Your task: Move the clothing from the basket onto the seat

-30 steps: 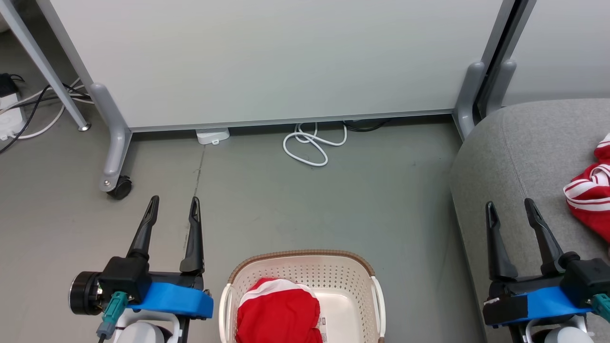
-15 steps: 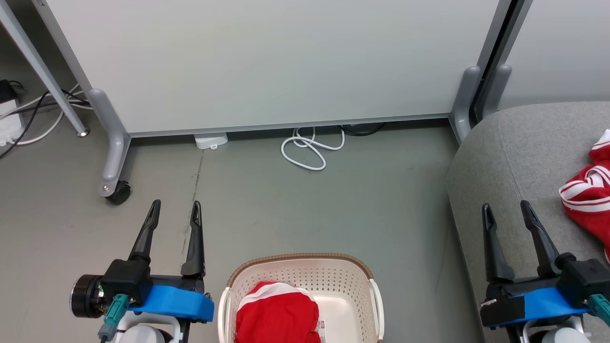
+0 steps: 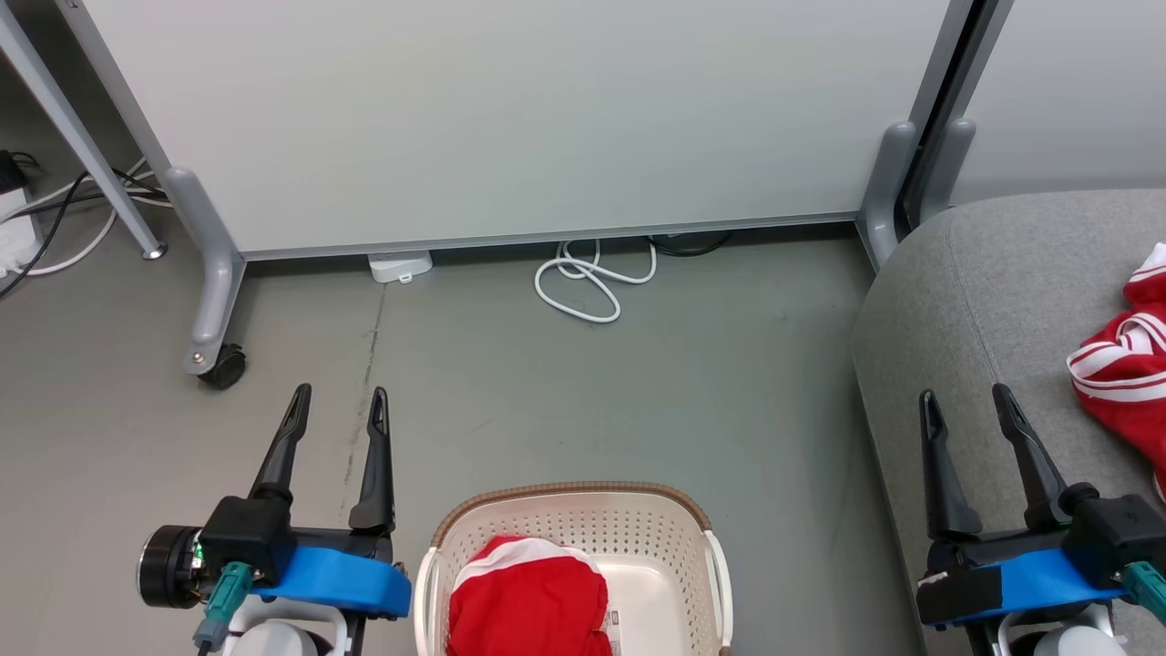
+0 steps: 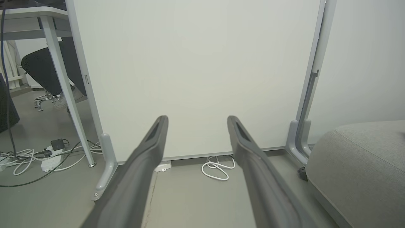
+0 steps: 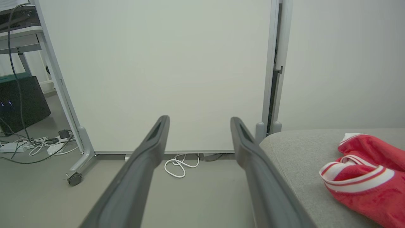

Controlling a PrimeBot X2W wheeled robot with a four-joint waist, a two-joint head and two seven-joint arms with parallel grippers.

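A cream perforated basket (image 3: 679,538) with a brown rim sits on the floor at the bottom middle of the head view. Inside it lies a bunched red garment (image 3: 528,597) with a white band. A second red garment (image 3: 1125,383) with white stripes rests on the grey seat (image 3: 984,292) at the right, and it also lies at the lower right in the right wrist view (image 5: 367,177). My left gripper (image 3: 339,401) is open over the floor, left of the basket. My right gripper (image 3: 964,401) is open above the seat's front edge, left of the striped garment. Both hold nothing.
A pale grey wheeled partition panel (image 3: 510,118) stands behind the basket, its caster (image 3: 223,364) at the left. A coiled white cable (image 3: 588,282) and a small white box (image 3: 399,266) lie at its foot. More cables (image 3: 55,219) and a desk leg are at the far left.
The whole head view has shifted slightly, so the camera moved. Both grippers stay open, and the garments lie where they were.
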